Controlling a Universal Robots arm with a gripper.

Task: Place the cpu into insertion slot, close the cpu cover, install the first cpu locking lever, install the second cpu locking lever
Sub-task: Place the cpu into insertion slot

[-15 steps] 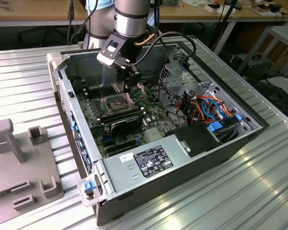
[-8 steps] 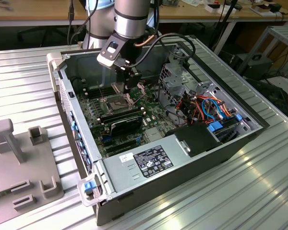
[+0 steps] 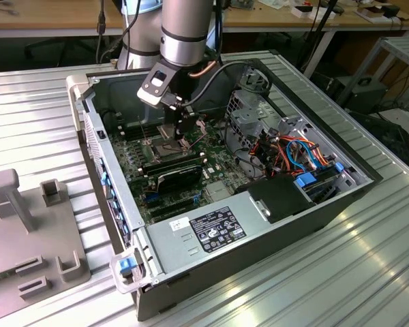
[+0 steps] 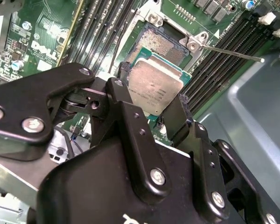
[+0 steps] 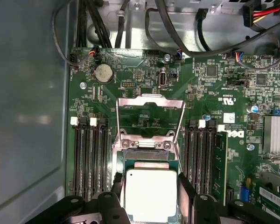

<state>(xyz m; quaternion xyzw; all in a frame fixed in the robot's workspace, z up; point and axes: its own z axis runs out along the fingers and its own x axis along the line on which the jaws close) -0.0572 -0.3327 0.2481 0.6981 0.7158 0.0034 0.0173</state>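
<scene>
The exterior view is showing the computer case (image 3: 259, 225) lying open on the table (image 3: 368, 279). The second wrist view is showing the tool (image 4: 154, 86) gripping the cpu (image 4: 151, 95) just over the insertion slot (image 4: 161, 44), and the first wrist view is showing the cpu cover (image 5: 150, 105) flipped open.

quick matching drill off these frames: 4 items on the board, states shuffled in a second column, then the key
Things
1. cpu
2. cpu cover
3. insertion slot
4. round battery

States
A. swung open, clear of the socket
B. silver disc set in the green board
C. held in the gripper, not seated
D. uncovered, dark centre showing

Pairs: 1-C, 2-A, 3-D, 4-B
</scene>
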